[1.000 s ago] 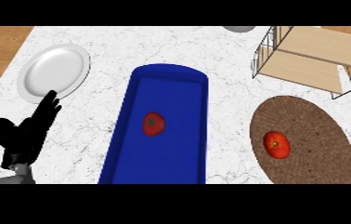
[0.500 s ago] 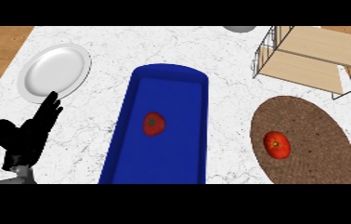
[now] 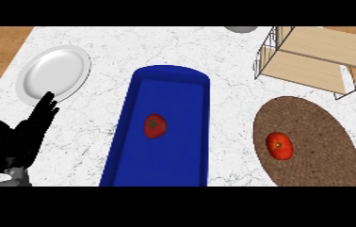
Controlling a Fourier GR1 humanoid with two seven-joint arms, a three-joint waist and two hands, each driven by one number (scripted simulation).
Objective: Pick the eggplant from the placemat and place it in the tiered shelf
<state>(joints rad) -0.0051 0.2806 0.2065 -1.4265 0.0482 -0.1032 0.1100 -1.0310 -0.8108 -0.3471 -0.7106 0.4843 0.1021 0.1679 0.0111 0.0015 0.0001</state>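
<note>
No eggplant shows in the head view. A red tomato-like fruit (image 3: pixel 279 145) lies on the round brown placemat (image 3: pixel 313 127) at the right. A second red fruit (image 3: pixel 155 125) sits inside the long blue tray (image 3: pixel 195 146) in the middle. The tiered wooden shelf (image 3: pixel 306 56) with a black wire frame stands at the back right. My left hand (image 3: pixel 28 132) rests open at the left edge, fingers straight and pointing up toward the plate. My right hand is out of sight.
A white plate (image 3: pixel 52 73) lies at the back left, just beyond the left hand's fingertips. A grey round object (image 3: pixel 240 28) peeks in at the top edge. White marble counter shows between tray and placemat.
</note>
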